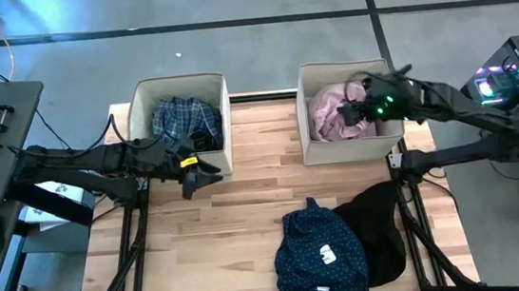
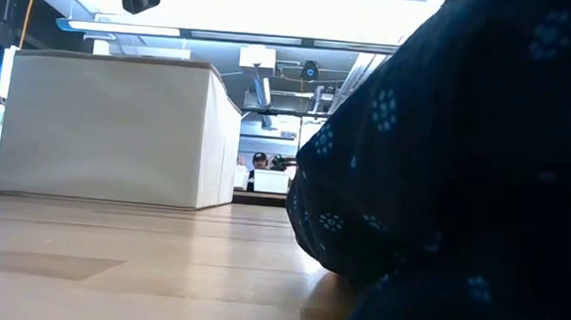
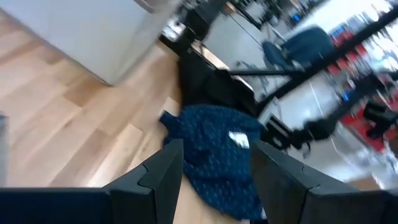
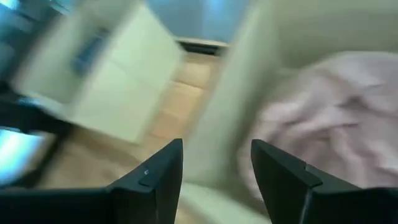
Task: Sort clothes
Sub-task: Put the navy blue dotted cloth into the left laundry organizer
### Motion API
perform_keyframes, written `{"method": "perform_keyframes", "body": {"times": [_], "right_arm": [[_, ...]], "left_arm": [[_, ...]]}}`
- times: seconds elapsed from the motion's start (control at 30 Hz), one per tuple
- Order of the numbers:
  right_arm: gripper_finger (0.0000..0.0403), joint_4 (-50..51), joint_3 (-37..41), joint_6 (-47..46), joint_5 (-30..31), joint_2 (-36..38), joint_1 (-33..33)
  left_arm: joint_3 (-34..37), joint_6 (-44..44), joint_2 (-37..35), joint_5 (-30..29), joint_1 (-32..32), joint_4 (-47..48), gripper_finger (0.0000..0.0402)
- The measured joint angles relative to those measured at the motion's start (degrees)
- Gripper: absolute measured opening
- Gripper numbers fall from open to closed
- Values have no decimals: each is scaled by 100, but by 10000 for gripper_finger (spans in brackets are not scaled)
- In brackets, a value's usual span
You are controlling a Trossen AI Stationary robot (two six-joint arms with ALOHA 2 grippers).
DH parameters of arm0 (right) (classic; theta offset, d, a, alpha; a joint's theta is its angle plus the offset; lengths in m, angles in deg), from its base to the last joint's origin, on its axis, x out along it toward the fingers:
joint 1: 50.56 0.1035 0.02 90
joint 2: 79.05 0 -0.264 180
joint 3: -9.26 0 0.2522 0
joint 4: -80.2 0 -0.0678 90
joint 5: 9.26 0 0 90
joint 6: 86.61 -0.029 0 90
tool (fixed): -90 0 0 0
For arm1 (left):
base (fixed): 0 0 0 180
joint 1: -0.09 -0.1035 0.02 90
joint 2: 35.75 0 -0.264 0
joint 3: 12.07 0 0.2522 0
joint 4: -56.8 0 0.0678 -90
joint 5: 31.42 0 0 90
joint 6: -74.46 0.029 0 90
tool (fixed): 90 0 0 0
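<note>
Right beige box (image 1: 385, 141): holds pale pink shirt (image 1: 337, 112); right gripper (image 1: 359, 112) above it, fingers spread, empty. Left of it, left beige box (image 1: 141, 104) holds blue plaid shirt (image 1: 183, 119). Left gripper (image 1: 207, 175) spread, empty, just before that box. Navy dotted shirt (image 1: 320, 254) and black garment (image 1: 380, 225) lie on the table (image 1: 212, 246), nearer than the right box.

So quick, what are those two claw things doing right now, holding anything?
Left tool: open, empty, above the table just in front of the box with the plaid shirt.
Right tool: open, empty, over the pink shirt.
</note>
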Motion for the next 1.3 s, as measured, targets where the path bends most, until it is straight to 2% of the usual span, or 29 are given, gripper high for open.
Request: {"method": "perform_keyframes", "body": {"times": [0.1, 0.23, 0.43, 0.53, 0.7, 0.87, 0.97, 1.07, 1.3], "right_arm": [[177, -537, 0, -655, 430, -22, 953], [177, -1400, 0, -818, 1096, -458, 2181], [177, -2139, 0, -854, 1145, -1419, 3450], [177, -2356, 0, -1020, 635, -1837, 3838], [177, -2544, 0, -1431, -661, -2488, 4237], [177, -2478, 0, -1045, -1377, -3074, 4295], [187, -2453, 0, -733, -2305, -3355, 4205], [214, -2149, 0, -574, -3243, -3622, 4155], [285, -1902, 0, 171, -3492, -4109, 4171]], "left_arm": [[0, 309, 0, 198, 87, 1, 172], [0, 628, 0, 417, 220, 4, 172], [0, 821, 0, 506, 545, 11, 172], [0, 888, 0, 504, 684, 15, 172], [0, 782, 0, 441, 817, 13, 172], [0, 625, 0, 310, 834, 11, 172], [0, 578, 0, 151, 834, 11, 172], [0, 571, 0, -10, 834, 11, 172], [0, 506, 13, -413, 834, 19, 172]]}}
